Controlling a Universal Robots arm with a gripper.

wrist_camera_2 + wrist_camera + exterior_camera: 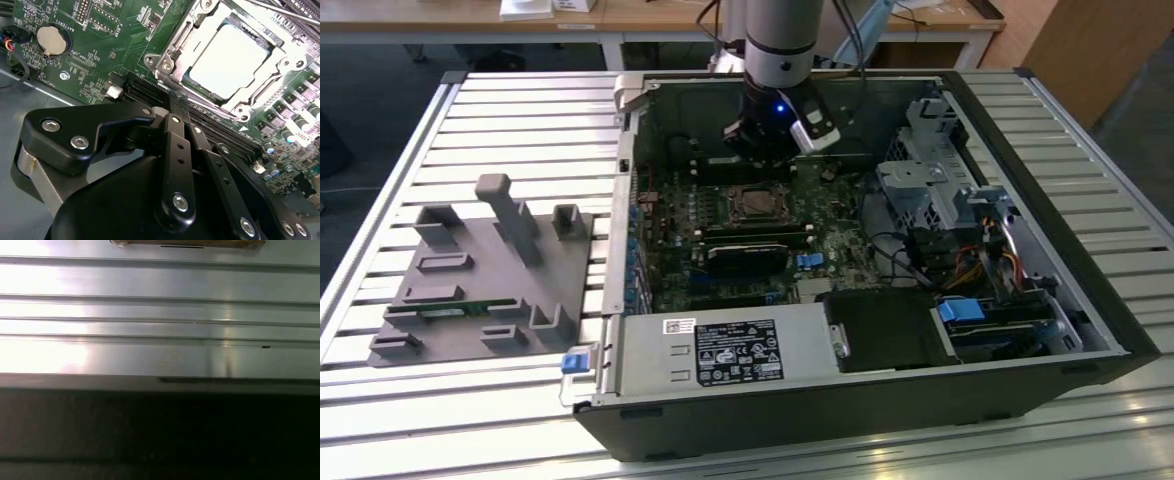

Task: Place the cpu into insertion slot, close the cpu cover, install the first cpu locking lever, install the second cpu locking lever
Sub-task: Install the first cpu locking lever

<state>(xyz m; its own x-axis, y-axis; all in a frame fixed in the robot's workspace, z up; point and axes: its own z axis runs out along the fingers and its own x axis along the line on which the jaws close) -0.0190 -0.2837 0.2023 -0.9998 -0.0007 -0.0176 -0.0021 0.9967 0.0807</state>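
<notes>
Open computer case (1014,300) on the slatted table (520,120), green board (100,45) inside. The gripper (175,102) hangs over the board just beside the insertion slot (166,62), its fingertips apparently pressed together with nothing between them. The cpu cover (279,66) seems down on the slot with the cpu (227,60) seated flat in its window; lever latching too unclear to call. If this is lever work, use the closed tips as a pusher, bear on the lever alone, stay off the cpu's top, and sweep low and steady.
</notes>
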